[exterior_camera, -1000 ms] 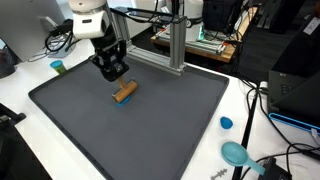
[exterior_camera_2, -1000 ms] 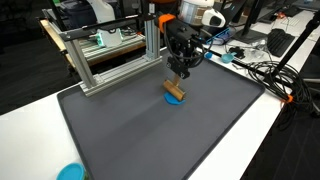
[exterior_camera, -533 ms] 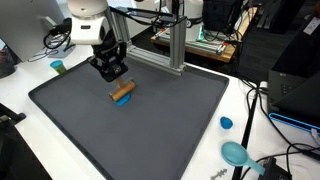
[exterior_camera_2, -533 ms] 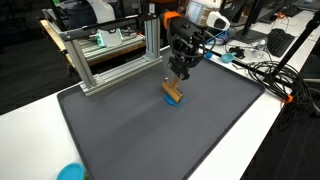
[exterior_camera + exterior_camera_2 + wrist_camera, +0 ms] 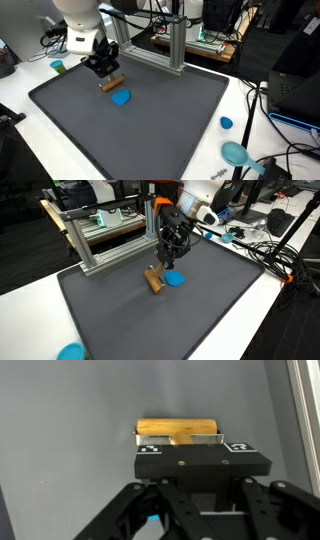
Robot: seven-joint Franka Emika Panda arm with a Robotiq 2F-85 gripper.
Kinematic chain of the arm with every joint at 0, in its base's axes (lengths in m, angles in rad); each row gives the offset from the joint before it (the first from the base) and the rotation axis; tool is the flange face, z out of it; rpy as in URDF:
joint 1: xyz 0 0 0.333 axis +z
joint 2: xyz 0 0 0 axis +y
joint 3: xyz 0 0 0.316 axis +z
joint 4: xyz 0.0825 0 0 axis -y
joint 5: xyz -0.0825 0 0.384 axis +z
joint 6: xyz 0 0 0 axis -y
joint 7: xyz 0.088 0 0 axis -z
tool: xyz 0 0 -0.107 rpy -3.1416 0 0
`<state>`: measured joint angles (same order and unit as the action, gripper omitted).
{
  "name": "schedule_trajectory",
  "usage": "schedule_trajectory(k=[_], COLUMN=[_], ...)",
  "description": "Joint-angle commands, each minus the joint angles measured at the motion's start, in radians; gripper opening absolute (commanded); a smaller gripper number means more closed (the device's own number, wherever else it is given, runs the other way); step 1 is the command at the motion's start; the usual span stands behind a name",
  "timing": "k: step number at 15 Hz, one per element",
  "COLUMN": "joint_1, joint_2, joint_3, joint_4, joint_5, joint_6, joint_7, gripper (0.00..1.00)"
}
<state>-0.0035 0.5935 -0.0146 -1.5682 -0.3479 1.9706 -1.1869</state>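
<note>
— While the gripper (image 5: 105,73) is clamping the wooden roller by its handle, where is it hanging?
— Low over the grey mat (image 5: 150,120), just beside the blue disc (image 5: 121,98); whether it is touching the mat, I cannot tell.
— What is worrying you?
— The pinch is looking narrow: the roller could be twisting loose, or dragging an end into the disc.

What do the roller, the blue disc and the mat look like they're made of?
Roller: looks like bare wood, going by its streaky tan-gold colour and dull, unpainted face.
Disc: probably modelling dough, judging by its even bright blue and the roller beside it; too small to be sure.
Mat: dark grey and matte with no glare, perhaps rubber or foam.
</note>
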Motion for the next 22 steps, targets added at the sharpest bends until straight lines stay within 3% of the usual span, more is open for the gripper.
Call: schedule_trajectory(k=[1, 7, 12, 14, 16, 17, 18, 20, 21, 22], joint_1=[-0.06, -0.238, -0.272, -0.219, -0.172, -0.177, -0.159, -0.151, -0.153, -0.142], joint_2=[0.015, -0.179, -0.426, -0.522, -0.595, -0.492, -0.521, -0.521, -0.51, -0.508], joint_3=[0.018, 0.074, 0.071, 0.048, 0.038, 0.017, 0.014, 0.007, 0.004, -0.004], joint_4=[0.023, -0.064, -0.214, -0.274, -0.323, -0.224, -0.244, -0.246, -0.246, -0.237], joint_5=[0.046, 0.354, 0.625, 0.635, 0.562, 0.592, 0.589, 0.588, 0.589, 0.551], joint_6=[-0.009, -0.018, 0.007, 0.009, -0.031, -0.022, -0.026, -0.025, -0.023, -0.029], joint_7=[-0.03, -0.265, -0.433, -0.39, -0.381, -0.382, -0.376, -0.373, -0.374, -0.205], gripper=[0.22, 0.22, 0.22, 0.22, 0.22, 0.22, 0.47, 0.47, 0.22, 0.22])
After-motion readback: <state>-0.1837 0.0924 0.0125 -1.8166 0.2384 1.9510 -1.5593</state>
